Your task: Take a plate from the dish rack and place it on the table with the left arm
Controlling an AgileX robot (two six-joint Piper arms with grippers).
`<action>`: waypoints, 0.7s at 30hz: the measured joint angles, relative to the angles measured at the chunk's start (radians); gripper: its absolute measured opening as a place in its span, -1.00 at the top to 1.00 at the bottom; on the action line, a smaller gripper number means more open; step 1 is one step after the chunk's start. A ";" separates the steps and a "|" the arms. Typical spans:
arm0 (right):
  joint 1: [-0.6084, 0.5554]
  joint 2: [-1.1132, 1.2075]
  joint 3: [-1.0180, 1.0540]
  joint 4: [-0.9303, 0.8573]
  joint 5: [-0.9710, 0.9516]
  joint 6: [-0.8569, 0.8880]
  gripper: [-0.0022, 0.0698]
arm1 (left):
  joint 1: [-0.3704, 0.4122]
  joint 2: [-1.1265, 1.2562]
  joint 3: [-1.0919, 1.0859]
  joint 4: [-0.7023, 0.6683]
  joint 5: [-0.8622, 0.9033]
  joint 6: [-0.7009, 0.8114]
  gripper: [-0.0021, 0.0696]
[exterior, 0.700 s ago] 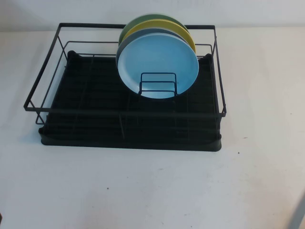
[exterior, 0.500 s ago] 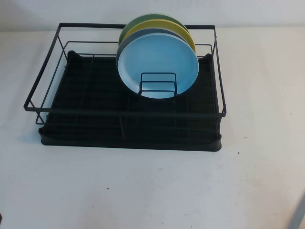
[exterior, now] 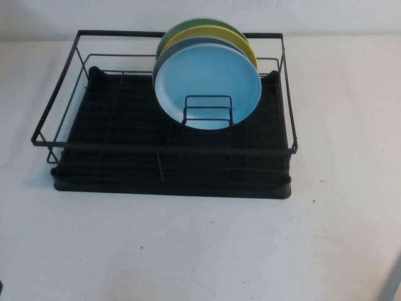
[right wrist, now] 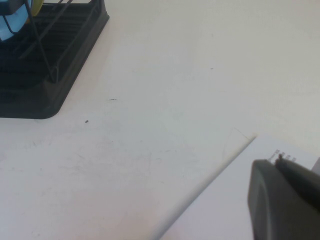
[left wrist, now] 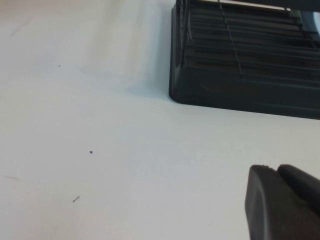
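The light blue plate (exterior: 207, 88) stands upright at the front of a row of plates in the dish rack (exterior: 169, 150), toward the desk (exterior: 188, 244) far edge. The left claw (left wrist: 282, 202) hovers over the desk near the rack's near-left corner, the right claw (right wrist: 285, 197) near the desk's near-right corner; both are closed and empty.

The round light sky-blue plate (exterior: 207, 86) has a smooth, faintly glossy face. The rectangular black wire-frame dish rack (exterior: 168, 148) is thin matt-coated metal rod over a ribbed, dull plastic-looking tray base. The plain white surface (exterior: 200, 244) looks smooth and matt, flecked with small dark specks. The left hand (left wrist: 284, 204), low over the surface near the rack's corner, and the right hand (right wrist: 286, 198), beside the rack's other end, show matt black, plastic-looking shells.
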 joint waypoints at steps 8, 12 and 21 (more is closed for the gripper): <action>0.000 0.000 0.000 0.000 0.000 0.000 1.00 | 0.000 0.000 0.000 0.000 0.000 0.000 0.95; 0.000 0.000 0.000 0.000 0.000 0.000 1.00 | 0.000 0.000 0.000 0.000 0.000 0.000 0.95; 0.000 0.000 0.000 0.000 0.000 0.000 1.00 | 0.000 0.000 0.000 -0.056 -0.034 -0.045 0.95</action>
